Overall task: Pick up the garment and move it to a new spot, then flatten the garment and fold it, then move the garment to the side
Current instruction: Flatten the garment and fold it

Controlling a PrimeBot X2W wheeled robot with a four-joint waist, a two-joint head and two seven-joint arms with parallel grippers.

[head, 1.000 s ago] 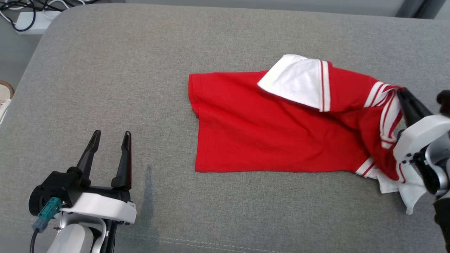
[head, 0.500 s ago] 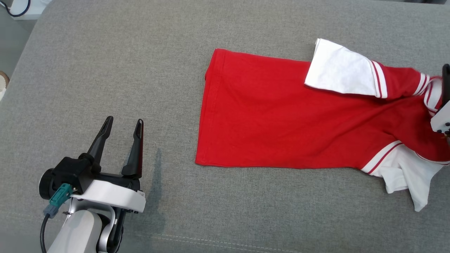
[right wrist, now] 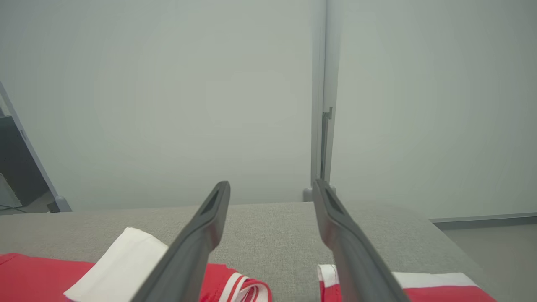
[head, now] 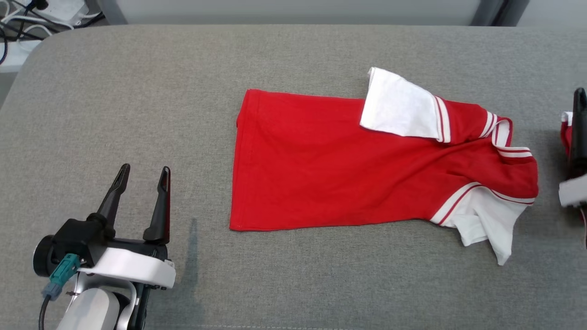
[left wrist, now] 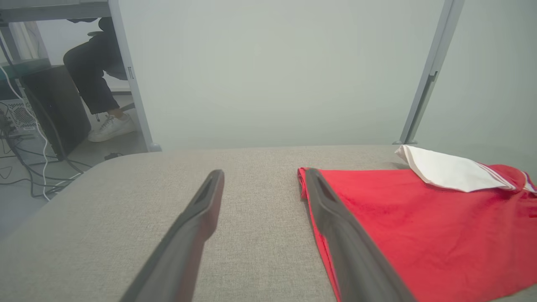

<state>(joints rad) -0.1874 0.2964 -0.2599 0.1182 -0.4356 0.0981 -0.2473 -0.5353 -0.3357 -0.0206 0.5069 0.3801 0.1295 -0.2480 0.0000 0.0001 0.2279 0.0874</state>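
The garment (head: 330, 178), a red shirt with white, red-striped sleeves, lies spread on the grey cushion (head: 137, 105), hem to the left and collar end bunched at the right. One white sleeve (head: 399, 110) is folded over onto the red body. The other sleeve (head: 486, 224) trails at the lower right. My left gripper (head: 145, 168) stands open over bare cushion, left of the hem and apart from it. My right gripper (right wrist: 270, 186) is open and holds nothing. One of its fingers (head: 579, 128) shows at the right edge, just right of the collar end.
A small red and white piece of cloth (head: 566, 133) lies beside the right finger; I cannot tell whether it belongs to the shirt. Cables and a power strip (head: 50, 11) lie off the cushion's far left corner. A person's leg and shoe (left wrist: 105, 121) show beyond a post.
The right gripper has opened and let go of the shirt's collar end, which now lies on the cushion. The gripper sits a little to the right. The head camera has shifted.
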